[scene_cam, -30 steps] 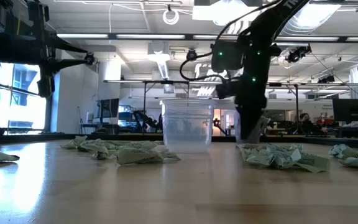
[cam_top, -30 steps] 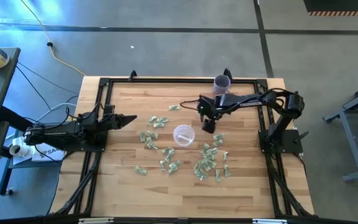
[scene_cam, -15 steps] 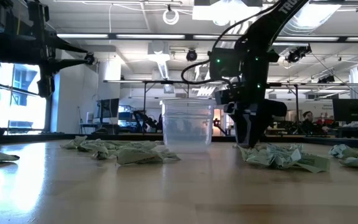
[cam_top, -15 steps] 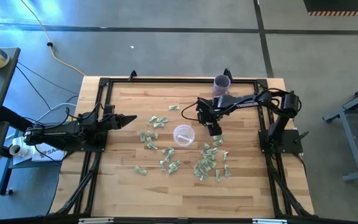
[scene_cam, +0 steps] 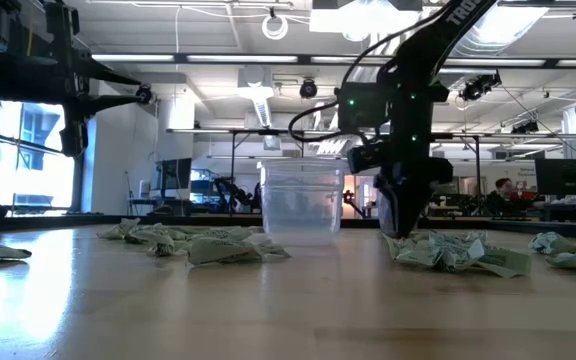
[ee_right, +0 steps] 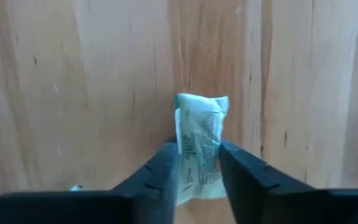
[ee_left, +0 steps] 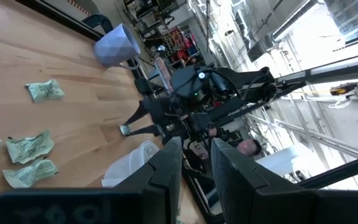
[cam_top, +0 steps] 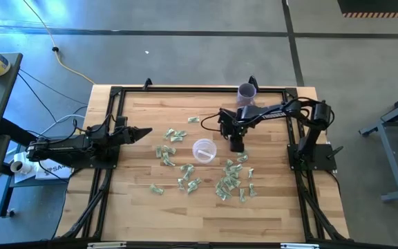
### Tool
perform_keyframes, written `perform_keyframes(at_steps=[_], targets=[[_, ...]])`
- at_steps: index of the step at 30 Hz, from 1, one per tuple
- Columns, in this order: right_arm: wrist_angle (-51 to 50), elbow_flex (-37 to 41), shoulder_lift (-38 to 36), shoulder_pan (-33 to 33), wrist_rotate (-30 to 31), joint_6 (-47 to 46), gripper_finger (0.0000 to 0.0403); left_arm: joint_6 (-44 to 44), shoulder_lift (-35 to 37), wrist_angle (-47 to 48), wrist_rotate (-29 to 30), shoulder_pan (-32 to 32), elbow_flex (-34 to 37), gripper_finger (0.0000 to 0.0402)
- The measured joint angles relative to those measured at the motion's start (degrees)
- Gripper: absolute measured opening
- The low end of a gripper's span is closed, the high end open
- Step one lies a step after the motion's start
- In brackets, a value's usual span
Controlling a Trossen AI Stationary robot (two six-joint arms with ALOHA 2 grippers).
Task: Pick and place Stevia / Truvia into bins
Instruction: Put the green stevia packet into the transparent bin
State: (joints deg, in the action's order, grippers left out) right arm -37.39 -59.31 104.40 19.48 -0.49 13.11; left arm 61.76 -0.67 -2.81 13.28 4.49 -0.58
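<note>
Many pale green and white sachets (cam_top: 230,178) lie scattered flat on the wooden table. They surround a small clear cup (cam_top: 204,149) that stands upright mid-table, also plain in the low view (scene_cam: 301,203). My right gripper (cam_top: 236,144) points down just right of the cup and is shut on one sachet (ee_right: 201,134). My left gripper (cam_top: 144,132) waits partly open above the table's left side, pointing toward the cup, and holds nothing. My right gripper pinches one sachet between its two fingers (ee_right: 160,168) from above, pointing down. The sachet's crumpled free end (ee_right: 202,106) sticks out past the fingertips toward the wood. The low view shows the fingers (scene_cam: 400,225) down at table height; I cannot tell whether the sachet is lifted clear.
A purple cup (cam_top: 247,92) stands at the table's far edge behind the right arm. A black frame (cam_top: 119,93) runs around the tabletop. Bare wood lies along the near edge (cam_top: 199,221) and between the left gripper and the sachets.
My right gripper has shifted a little toward the table's near edge, just right of the clear cup, and turned about its wrist while staying low at the table.
</note>
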Motion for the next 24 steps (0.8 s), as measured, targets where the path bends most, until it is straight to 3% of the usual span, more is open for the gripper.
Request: perform_keyframes(at_steps=[6,13,18,24], targets=[[-0.7,-0.5,-1.0,-0.3,0.3,-9.6,0.0008,0.0,0.0,0.0,0.0,0.0,0.0,0.0124],[-3.3,-9.6,-6.7,-4.2,-0.1,-15.6,0.0004,0.0,0.0,0.0,0.0,0.0,0.0,0.0124],[-3.3,-17.3,-6.0,-7.1,-4.0,-15.9,0.0010,0.0,0.0,0.0,0.0,0.0,0.0,0.0124],[-3.1,-20.9,-3.3,-9.8,-4.7,-16.3,0.0005,0.0,0.0,0.0,0.0,0.0,0.0,0.0124]])
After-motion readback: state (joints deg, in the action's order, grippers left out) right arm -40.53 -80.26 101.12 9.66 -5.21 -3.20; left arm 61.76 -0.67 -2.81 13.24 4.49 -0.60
